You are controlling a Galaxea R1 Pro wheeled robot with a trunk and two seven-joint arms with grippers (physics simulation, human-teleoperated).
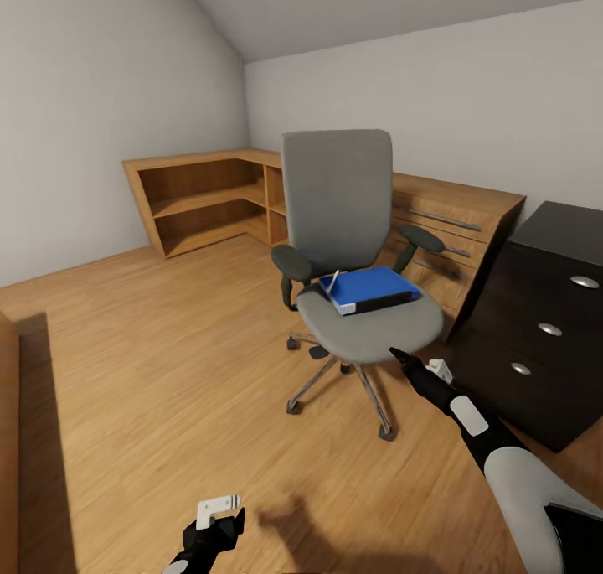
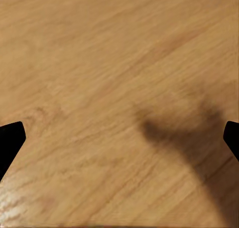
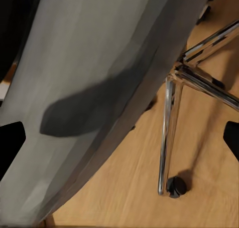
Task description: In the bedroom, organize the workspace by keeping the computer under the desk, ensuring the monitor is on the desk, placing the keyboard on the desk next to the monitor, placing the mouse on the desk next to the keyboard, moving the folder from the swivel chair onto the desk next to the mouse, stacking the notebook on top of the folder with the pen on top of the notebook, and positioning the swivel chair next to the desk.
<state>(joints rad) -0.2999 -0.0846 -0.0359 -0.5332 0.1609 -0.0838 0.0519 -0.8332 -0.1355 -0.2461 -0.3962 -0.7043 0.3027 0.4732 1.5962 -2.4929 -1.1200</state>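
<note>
The right gripper (image 1: pixel 400 358) is held just short of the front rim of the swivel chair (image 1: pixel 352 247) seat, its fingers (image 3: pixel 11 138) set wide apart with nothing between them. In the right wrist view, the grey seat edge lies directly ahead, with the chrome legs and one castor beyond it on the floor (image 1: pixel 151 364).

The left gripper (image 1: pixel 219 519) is held low over bare wooden planks, well apart from the chair; its fingers (image 2: pixel 10 138) are likewise spread wide and empty.

On the seat, beyond the right gripper, the blue folder (image 1: pixel 368 289) is laid flat. Its long axis runs across the seat, slightly skewed. A thin pale stick-like item (image 1: pixel 332 281) rests at its far corner; what it is cannot be told.

To the outer side of the right gripper stands the black drawer unit of the desk (image 1: pixel 544 323), with round silver knobs. Behind the chair, low wooden cabinets (image 1: pixel 209 197) with open shelves are set along white walls under a sloped ceiling.
</note>
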